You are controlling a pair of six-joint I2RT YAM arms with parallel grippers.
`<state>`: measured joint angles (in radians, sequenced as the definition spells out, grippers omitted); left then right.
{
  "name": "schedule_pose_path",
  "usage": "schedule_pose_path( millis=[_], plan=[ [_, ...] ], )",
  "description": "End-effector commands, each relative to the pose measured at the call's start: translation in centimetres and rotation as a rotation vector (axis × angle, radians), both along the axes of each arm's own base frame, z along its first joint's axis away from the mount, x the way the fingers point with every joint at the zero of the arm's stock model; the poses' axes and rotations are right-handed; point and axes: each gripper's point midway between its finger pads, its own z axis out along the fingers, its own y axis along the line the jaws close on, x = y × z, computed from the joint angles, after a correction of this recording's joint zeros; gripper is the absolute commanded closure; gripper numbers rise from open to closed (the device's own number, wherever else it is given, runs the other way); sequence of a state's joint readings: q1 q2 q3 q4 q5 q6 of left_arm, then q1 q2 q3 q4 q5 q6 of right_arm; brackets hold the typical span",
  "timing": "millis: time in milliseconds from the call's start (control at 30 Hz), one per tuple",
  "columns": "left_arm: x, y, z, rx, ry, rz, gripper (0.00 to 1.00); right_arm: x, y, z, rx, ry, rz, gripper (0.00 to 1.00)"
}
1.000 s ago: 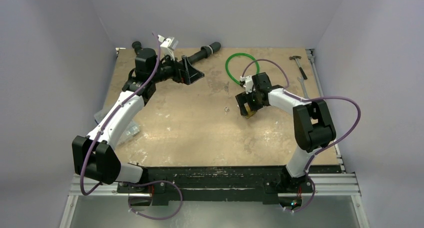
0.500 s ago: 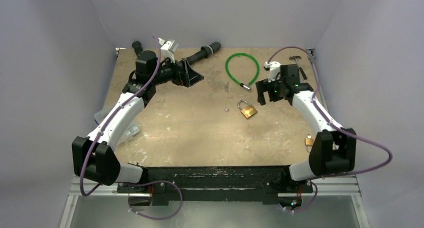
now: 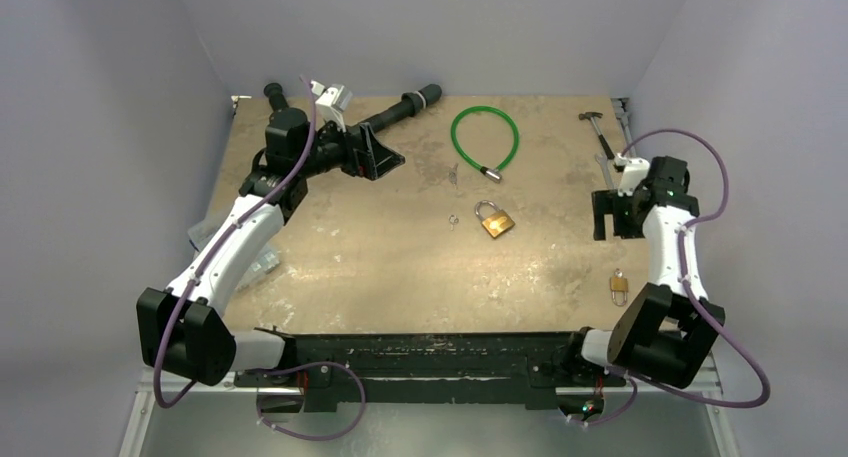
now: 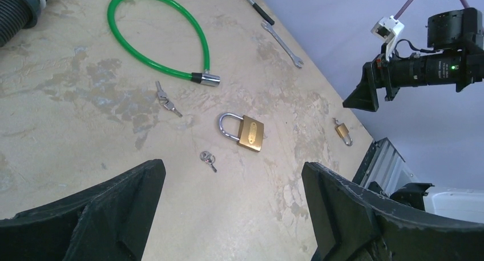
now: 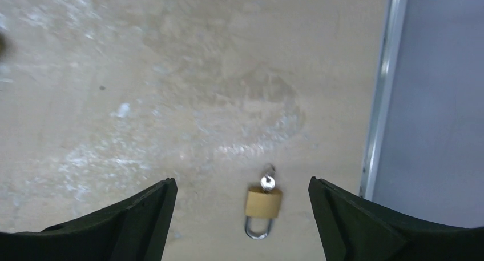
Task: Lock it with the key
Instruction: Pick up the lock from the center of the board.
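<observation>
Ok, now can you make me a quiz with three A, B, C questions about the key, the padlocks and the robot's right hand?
1. Where is the key?
A) on the table just left of the lock, not touching it
B) stuck in the lock
C) on top of the lock

2. How many brass padlocks are on the table?
A) one
B) two
C) four

3. How is the right gripper?
A) open, holding nothing
B) shut on the key
C) shut on the lock

Answers:
1 A: the top view shows bare table between key and lock.
2 B: there is the lock plus a smaller padlock by the right edge.
3 A: its wrist view shows the fingers wide apart, gripping nothing.
</observation>
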<state>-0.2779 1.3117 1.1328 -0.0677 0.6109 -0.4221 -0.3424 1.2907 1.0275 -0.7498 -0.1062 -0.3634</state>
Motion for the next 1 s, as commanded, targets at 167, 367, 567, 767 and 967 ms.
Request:
schedule_pose_path(
  millis=[167, 367, 567, 767, 967],
  plan=[
    [-0.2, 0.1, 2.8, -0.016, -0.106, -0.002, 0.0, -5.9, -4.0, -4.7, -0.012, 0.253, -0.075, 0.15],
    [-0.2, 0.0, 3.7, -0.036, -0.133, 0.002, 0.0, -6.3, -4.1, -7.3, 0.005, 0.295, -0.104, 0.2],
    [-0.2, 0.2, 4.1, -0.026, -0.148, 0.002, 0.0, -6.9, -3.9, -9.3, 0.016, 0.332, -0.121, 0.25],
    [-0.2, 0.2, 4.1, -0.02, -0.156, 0.003, 0.0, -7.7, -4.0, -10.2, 0.002, 0.356, -0.127, 0.27],
    [-0.4, 0.1, 3.9, -0.021, -0.151, -0.008, 0.0, -8.2, -4.3, -11.0, -0.034, 0.351, -0.129, 0.28]
  ],
)
